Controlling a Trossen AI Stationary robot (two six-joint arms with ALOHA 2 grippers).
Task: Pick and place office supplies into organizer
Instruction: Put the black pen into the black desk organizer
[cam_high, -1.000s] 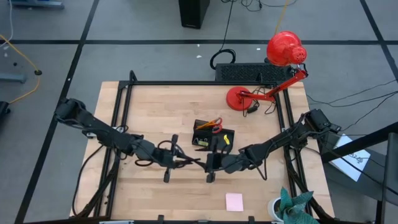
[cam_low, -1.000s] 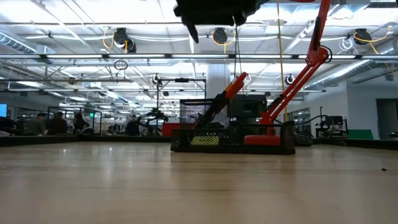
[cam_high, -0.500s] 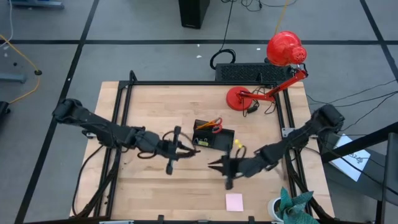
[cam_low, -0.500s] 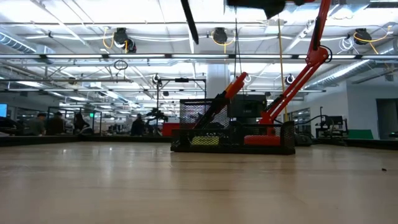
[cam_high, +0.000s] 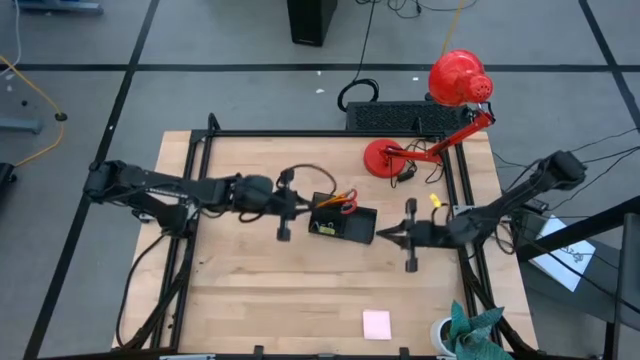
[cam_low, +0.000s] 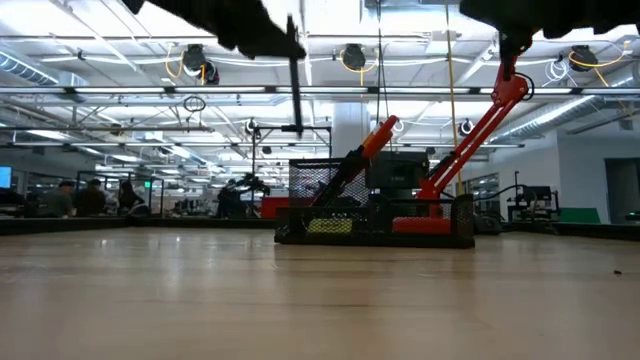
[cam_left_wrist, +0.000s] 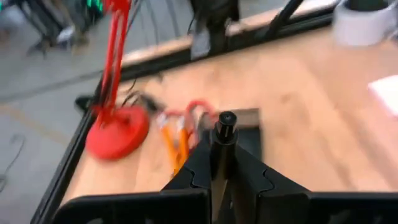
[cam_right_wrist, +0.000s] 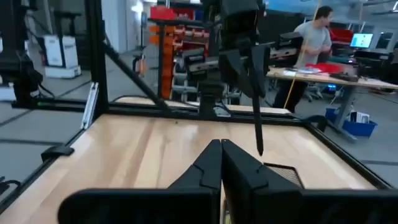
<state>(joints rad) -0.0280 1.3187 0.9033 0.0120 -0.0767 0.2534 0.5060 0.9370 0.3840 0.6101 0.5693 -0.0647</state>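
1. Overhead, your left gripper (cam_high: 297, 207) sits just beside the black organizer (cam_high: 343, 221), on its left-arm side, fingers pressed on a thin black pen (cam_high: 283, 220). The right gripper (cam_high: 385, 234) is just off the organizer's opposite end, pressed together and empty. The left arm carries the item, so the coming move turns on it. Red-handled scissors (cam_high: 344, 205) and orange pencils (cam_high: 340, 196) already stand in the organizer; a pink sticky-note pad (cam_high: 376, 324) lies well apart, near the front edge. The pen's tilt is hard to read here.
2. At table level, the pen (cam_low: 295, 75) hangs upright, point down, above and to one side of the organizer (cam_low: 375, 222). Both grippers are cut off at the top.
3. In the left wrist view, you look straight down the pen's butt end (cam_left_wrist: 225, 121); the organizer (cam_left_wrist: 247, 132) lies ahead and below, blurred.
4. In the right wrist view, its own fingers (cam_right_wrist: 214, 163) are closed on nothing; the pen (cam_right_wrist: 257, 104) hangs opposite, over the mesh organizer's edge (cam_right_wrist: 283, 172). Which compartment lies under the tip: cannot tell.
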